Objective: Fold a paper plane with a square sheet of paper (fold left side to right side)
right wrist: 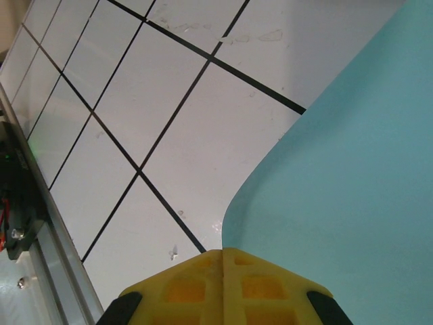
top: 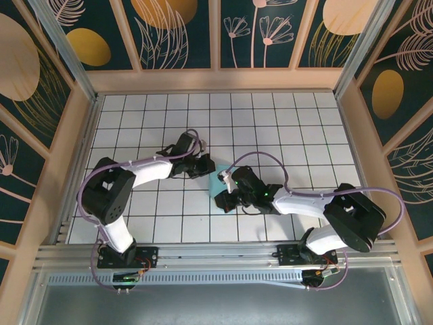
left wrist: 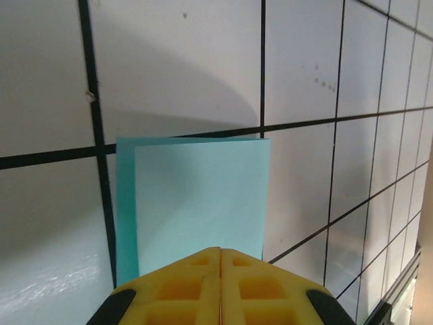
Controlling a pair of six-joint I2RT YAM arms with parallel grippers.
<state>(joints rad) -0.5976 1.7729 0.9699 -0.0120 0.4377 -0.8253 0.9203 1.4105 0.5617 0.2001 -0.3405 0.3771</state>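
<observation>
Square sheet of paper [left wrist: 199,203]: light teal, matte, unmarked; doubled over, upper layer offset so a strip of the lower layer shows along one side; one edge curving; mid-table.

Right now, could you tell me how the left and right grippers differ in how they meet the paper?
The left gripper meets the square sheet of paper where two flat, straight-edged layers show; the right gripper meets a single layer with a curving edge. From above, the left gripper reaches in from the sheet's left, the right gripper from its near right. Both have yellow fingers shut at the paper's edge.
</observation>
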